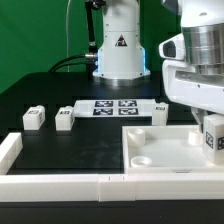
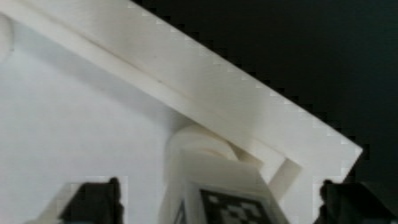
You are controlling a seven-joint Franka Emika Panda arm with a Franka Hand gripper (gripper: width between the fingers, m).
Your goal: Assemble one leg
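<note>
My gripper [image 1: 212,128] hangs over the near right corner of the large white square panel [image 1: 160,150]. One leg [image 1: 214,136], a small white block with a black-and-white tag, stands there between my fingers. In the wrist view the leg [image 2: 228,195] sits against the panel's raised rim [image 2: 214,85]. The jaws are wide apart, and a white gap shows between the leg and the dark finger [image 2: 96,200] on one side. Two more legs [image 1: 34,118] [image 1: 65,118] lie at the exterior view's left, and another leg [image 1: 160,108] lies behind the panel.
The marker board [image 1: 112,107] lies at the back middle, in front of the robot base [image 1: 118,55]. A white rail [image 1: 55,183] runs along the table's front edge, with a white corner block [image 1: 9,150] at the exterior view's left.
</note>
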